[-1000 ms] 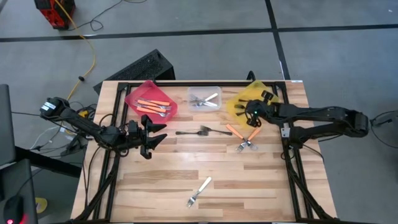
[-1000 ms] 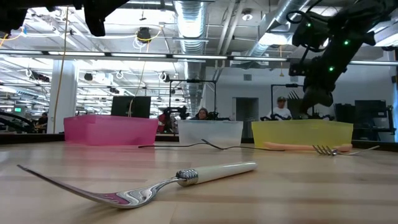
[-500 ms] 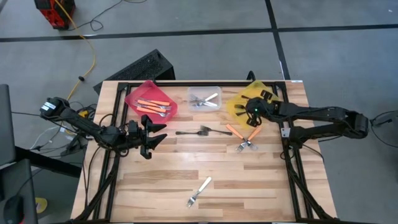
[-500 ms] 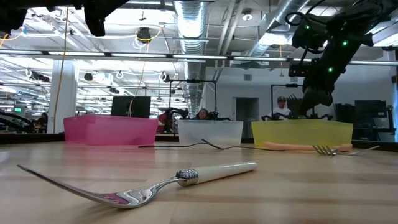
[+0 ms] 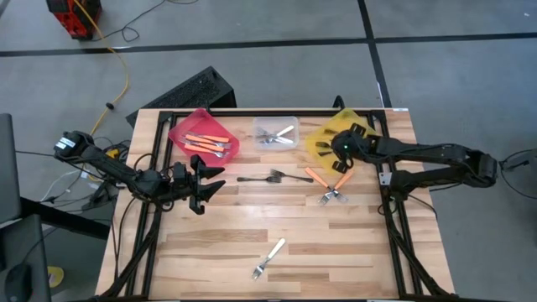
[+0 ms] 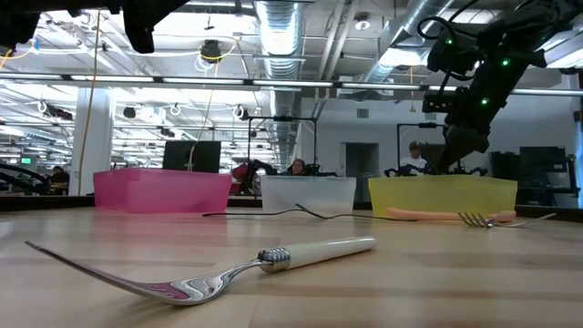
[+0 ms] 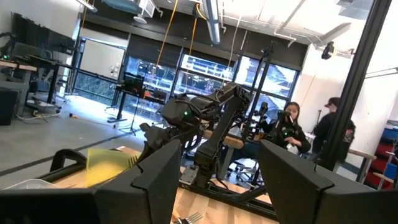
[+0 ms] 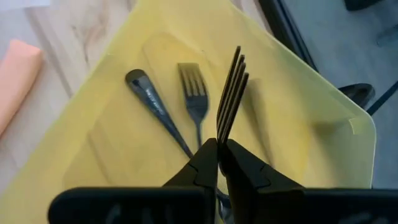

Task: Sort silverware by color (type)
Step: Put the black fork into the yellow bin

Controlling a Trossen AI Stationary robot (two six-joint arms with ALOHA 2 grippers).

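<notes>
My right gripper [image 8: 221,152] is over the yellow bin [image 5: 331,134], shut on a black fork [image 8: 231,93]. Two more dark pieces [image 8: 180,112] lie on that bin's floor. Orange-handled forks lie in the red bin [image 5: 204,134] and silver ones in the clear bin [image 5: 276,132]. On the table lie two black forks [image 5: 273,177], two orange-handled forks [image 5: 327,184] and a white-handled fork [image 5: 268,257]. My left gripper [image 5: 214,179] waits open near the table's left edge, pointing toward the right. My right gripper pinches the black fork between its two fingers just below the head [image 8: 219,140]. The fingers slant down from the table's right side. The tines [image 8: 233,74] stick out past the fingertips, edge-on, above the yellow bin's floor. The handle is hidden behind the fingers.
The three bins stand in a row along the far edge. The loose forks lie in the table's middle and near part. People and equipment show in the room beyond the far edge.
My right gripper has turned a little over the yellow bin, still holding the black fork. My left arm has kept still.
</notes>
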